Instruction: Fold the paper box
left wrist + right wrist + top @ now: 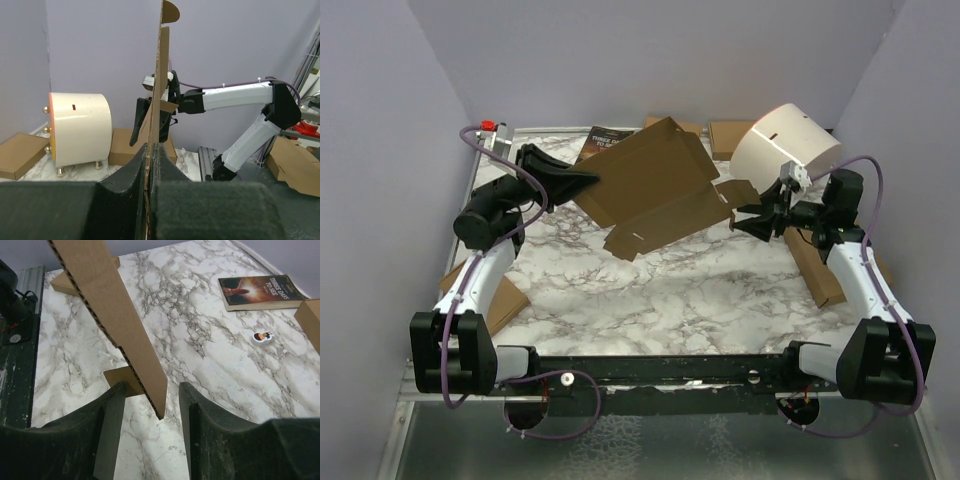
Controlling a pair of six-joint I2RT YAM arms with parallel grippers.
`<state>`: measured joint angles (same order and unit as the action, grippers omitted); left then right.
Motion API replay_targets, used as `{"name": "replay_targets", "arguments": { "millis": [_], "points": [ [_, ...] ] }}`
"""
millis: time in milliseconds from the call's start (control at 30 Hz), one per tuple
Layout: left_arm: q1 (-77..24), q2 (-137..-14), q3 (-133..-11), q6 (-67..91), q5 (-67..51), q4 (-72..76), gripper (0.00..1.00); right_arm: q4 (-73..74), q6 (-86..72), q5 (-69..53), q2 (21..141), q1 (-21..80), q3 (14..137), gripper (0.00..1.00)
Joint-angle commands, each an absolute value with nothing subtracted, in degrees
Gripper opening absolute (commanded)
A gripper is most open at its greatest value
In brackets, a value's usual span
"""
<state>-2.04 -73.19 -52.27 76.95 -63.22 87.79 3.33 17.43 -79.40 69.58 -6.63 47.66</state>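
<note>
Hold paper box [655, 185] aloft by the edge pinched tight in left gripper [582, 178], centre the flap hanging between right gripper's [150, 400] spread jaws, close squarely near the crease, fold slowly toward left gripper, avoiding slip.

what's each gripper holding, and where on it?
Left gripper is clamped on the paper box at its left edge. Right gripper stands open around a right-side flap, not pinching it.

A lab test booth: plain lavender walls [650, 60] enclose a marble-patterned table [670, 290].
</note>
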Motion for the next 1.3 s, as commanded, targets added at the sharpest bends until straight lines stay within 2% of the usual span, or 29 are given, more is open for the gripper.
{"name": "replay_targets", "arguments": {
  "millis": [0, 533, 1267],
  "points": [
    [-1.42, -72.27, -54.3, 78.2, -61.79, 94.14, 0.0, 1.72, 18.2, -81.79, 68.68, -6.59, 50.83, 0.48],
    [-1.46, -74.5, -56.43, 84.18, -60.69, 100.2, 0.0, -11.73, 5.3, -86.51, 69.16, -6.59, 47.7, 0.45],
    [-1.41, -75.51, -57.99, 86.5, -59.81, 102.04, 0.0, -8.37, 8.17, -92.81, 68.73, -6.5, 46.9, 0.39]
  ]
}}
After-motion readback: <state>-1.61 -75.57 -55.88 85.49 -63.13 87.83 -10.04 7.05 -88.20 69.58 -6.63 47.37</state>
